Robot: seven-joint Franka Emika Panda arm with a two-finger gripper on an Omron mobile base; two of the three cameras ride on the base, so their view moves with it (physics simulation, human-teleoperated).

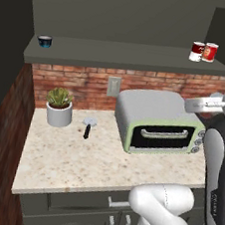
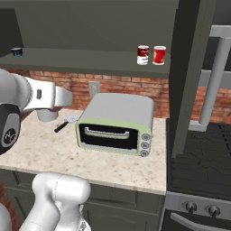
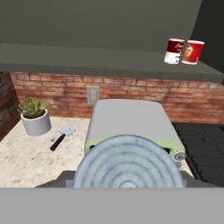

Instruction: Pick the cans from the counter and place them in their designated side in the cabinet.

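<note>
A can with a grey ringed top [image 3: 127, 164] fills the bottom of the hand view, and my gripper [image 3: 127, 183] is shut on it, its fingers mostly hidden behind the can. The held can hangs above the toaster oven, below shelf height. My hand [image 1: 204, 103] sits at the right of the left base view, over the oven's right end. A dark red and white can [image 1: 196, 51] stands at the right end of the cabinet shelf [image 1: 127, 53], just beside a brighter red can [image 1: 210, 52]. The beige speckled counter [image 1: 78, 160] lies below.
A pale green toaster oven [image 1: 156, 123] takes up the counter's right half. A potted succulent [image 1: 59, 106] and a small black-handled tool [image 1: 88, 126] sit at the back left. A blue bowl [image 1: 44, 41] rests at the shelf's left end. A dark stove [image 2: 198, 158] adjoins on the right.
</note>
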